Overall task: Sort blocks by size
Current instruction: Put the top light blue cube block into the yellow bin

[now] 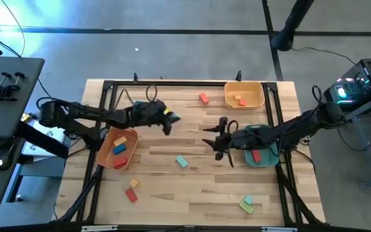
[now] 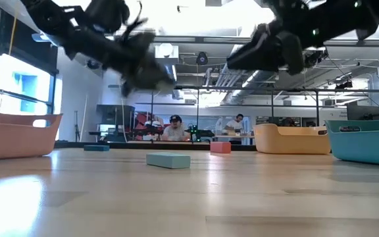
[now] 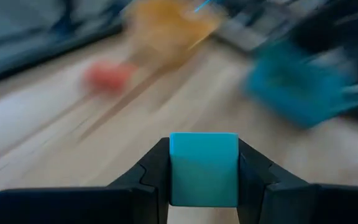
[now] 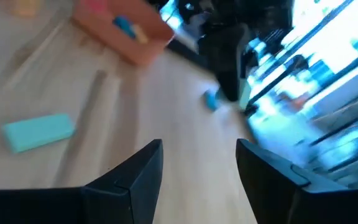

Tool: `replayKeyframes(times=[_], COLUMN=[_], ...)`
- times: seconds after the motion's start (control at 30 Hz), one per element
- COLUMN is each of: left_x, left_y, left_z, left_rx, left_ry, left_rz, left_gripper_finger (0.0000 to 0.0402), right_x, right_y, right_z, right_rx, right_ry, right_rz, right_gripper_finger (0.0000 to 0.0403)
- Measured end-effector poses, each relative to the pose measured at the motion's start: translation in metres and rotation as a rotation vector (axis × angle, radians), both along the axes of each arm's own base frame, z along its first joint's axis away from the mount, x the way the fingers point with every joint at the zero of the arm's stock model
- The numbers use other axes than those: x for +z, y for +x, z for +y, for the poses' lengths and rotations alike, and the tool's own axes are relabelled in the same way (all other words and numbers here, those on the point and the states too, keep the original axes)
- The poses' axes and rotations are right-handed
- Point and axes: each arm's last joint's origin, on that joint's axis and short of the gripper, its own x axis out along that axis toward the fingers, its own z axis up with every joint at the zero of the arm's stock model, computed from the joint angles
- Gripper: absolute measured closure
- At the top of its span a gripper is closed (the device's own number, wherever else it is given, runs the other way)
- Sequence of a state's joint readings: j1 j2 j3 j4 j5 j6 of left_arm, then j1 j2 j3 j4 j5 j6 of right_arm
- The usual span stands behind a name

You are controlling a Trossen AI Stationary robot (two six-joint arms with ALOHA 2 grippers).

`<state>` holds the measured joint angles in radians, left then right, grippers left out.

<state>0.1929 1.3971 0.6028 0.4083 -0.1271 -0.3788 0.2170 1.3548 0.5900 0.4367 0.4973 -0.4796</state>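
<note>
The left tool [image 3: 204,171] was clamped on a teal cube [image 3: 204,168]. The right tool [image 4: 199,165], fingers apart, hovered empty near a teal bar [image 4: 38,132] lying flat on the bench [image 1: 192,187].

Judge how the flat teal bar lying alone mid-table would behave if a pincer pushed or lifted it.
The teal bar lies flat on its broad face on the wooden table, so it would probably slide, not roll or tip. It looks like a rigid painted block, likely stiff and light. Its smooth faces might slip slightly, though the left pincer holds a similar teal cube squarely.
</note>
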Motion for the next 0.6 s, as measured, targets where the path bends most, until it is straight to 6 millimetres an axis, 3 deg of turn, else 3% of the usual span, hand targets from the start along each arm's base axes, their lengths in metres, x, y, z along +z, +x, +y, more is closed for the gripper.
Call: replayKeyframes(times=[0.17,0.27,0.6], left_x=[0.018,0.019,0.015], left_y=[0.021,0.029,0.057], left_z=[-0.024,-0.035,-0.054], left_rx=[-0.168,-0.245,-0.329], left_ry=[0.050,0.061,0.051], left_rz=[-0.341,-0.473,-0.678], left_gripper_finger=[0.0306,0.0306,0.0306], right_x=[0.013,0.026,0.058], right_y=[0.003,0.008,0.019], right_z=[0.007,0.009,0.012], right_rx=[0.084,0.137,0.178], right_ry=[-0.143,-0.216,-0.372], right_rz=[-0.080,-0.129,-0.183], right_gripper_finger=[0.0203,0.0203,0.0203])
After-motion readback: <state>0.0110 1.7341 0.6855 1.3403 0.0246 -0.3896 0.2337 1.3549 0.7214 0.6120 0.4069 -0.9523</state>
